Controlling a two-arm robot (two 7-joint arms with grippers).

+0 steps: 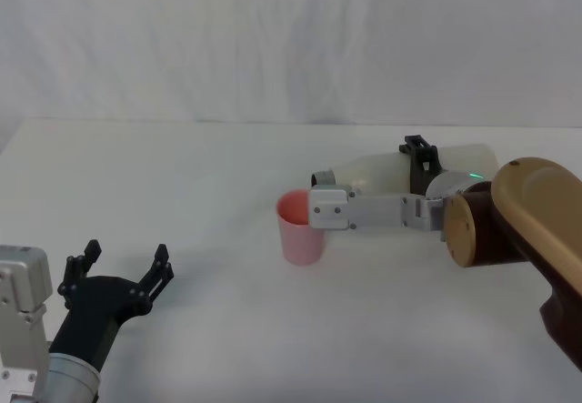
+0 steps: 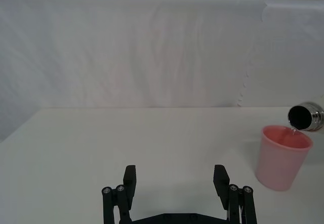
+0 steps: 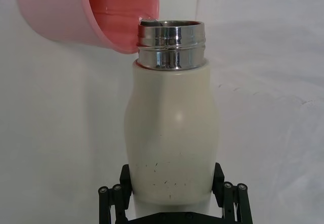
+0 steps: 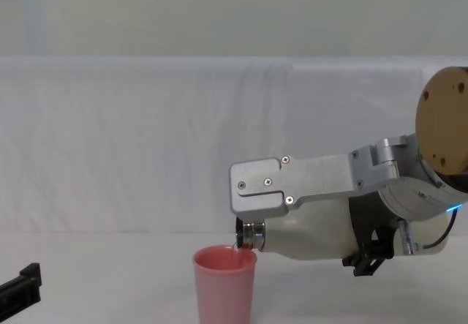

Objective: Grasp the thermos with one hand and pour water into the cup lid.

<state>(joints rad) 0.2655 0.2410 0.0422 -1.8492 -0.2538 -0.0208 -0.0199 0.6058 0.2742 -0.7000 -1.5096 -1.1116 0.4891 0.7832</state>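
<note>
Left gripper is just sitting low near the robot at the table's near-left corner, fingers spread apart, nothing between them. The pink cup lid stands upright well off to its right. Over there the right gripper is clamped on the lower body of the thermos, which is tipped over roughly sideways. Its steel neck sits right over the cup lid's rim, on the side nearest that gripper, with a thin trickle of water going in.
</note>
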